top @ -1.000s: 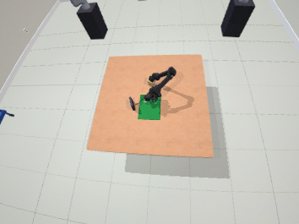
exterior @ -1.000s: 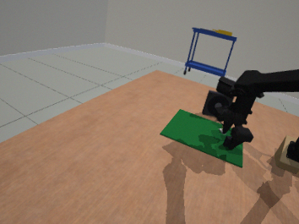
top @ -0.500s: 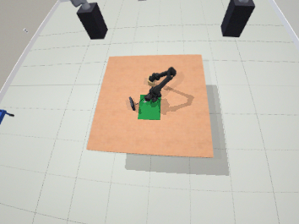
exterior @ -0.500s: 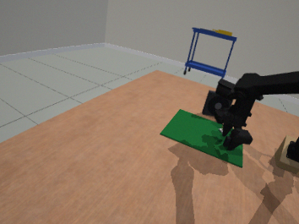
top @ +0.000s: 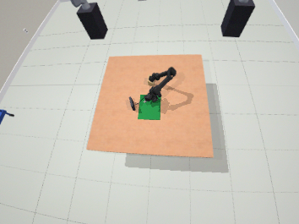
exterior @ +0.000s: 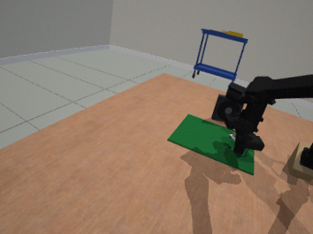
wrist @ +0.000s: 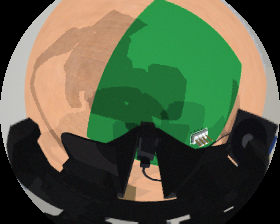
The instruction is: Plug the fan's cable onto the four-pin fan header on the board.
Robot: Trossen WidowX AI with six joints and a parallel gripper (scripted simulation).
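The green board (top: 149, 112) (exterior: 199, 135) (wrist: 210, 55) lies flat on the table. My gripper (top: 148, 99) (exterior: 240, 149) (wrist: 147, 130) is low at one end of the board. Its fingers are shut on the small black plug (wrist: 145, 150), which shows between them in the wrist view; its thin black cable (wrist: 150, 177) curves away below it. The white four-pin header (wrist: 199, 136) (exterior: 232, 137) stands on the board, to the right of the plug and apart from it in the wrist view. The black fan (top: 132, 104) (exterior: 219, 108) (wrist: 247, 138) stands upright beside the board. The plug's lower end is hidden.
The wooden table (top: 182, 132) (exterior: 110, 160) carries the board. The arm's tan base block (exterior: 297, 162) is on the right in the exterior view. A blue cart (exterior: 215, 71) stands on the floor beyond the table. The cable's run toward the fan is partly behind the right finger.
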